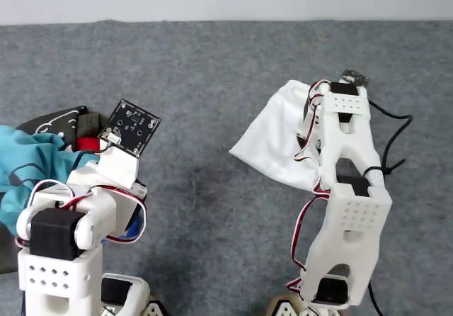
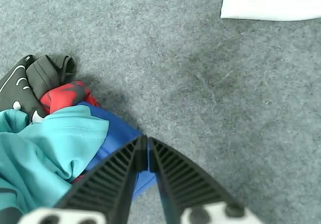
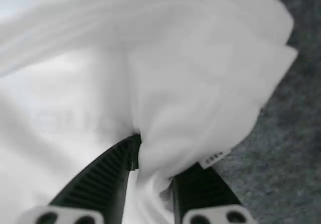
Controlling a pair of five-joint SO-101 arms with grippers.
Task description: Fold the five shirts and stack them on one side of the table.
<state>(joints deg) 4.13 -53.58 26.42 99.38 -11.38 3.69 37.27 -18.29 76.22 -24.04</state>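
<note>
Right arm's jaws clamp a bunched fold of the white shirt (image 3: 200,68), the rest spilling ahead of them over the worktop (image 1: 205,210); the bite looks shallow and may slip under a pull, while the left arm's jaws rest together, empty, just beside the unfolded pile (image 2: 50,148).

table cover (image 1: 212,68): grey felt-like fabric, matt, fuzzy, loose fibres showing.
white shirt (image 1: 272,142): thin soft cloth, matt, smooth, rumpled in rounded folds.
teal shirt (image 2: 45,148): smooth knit, faint sheen, stitched seam line.
under the teal shirt, blue shirt (image 2: 118,138): smooth cloth.
beside the teal shirt, red shirt (image 2: 65,94) and dark shirt (image 2: 47,71): matt cloth.
left gripper (image 2: 148,142), right gripper (image 3: 158,158): black plastic fingers, ridged, matt.
arm shells (image 1: 347,160): white plastic, matt, perforated.
</note>
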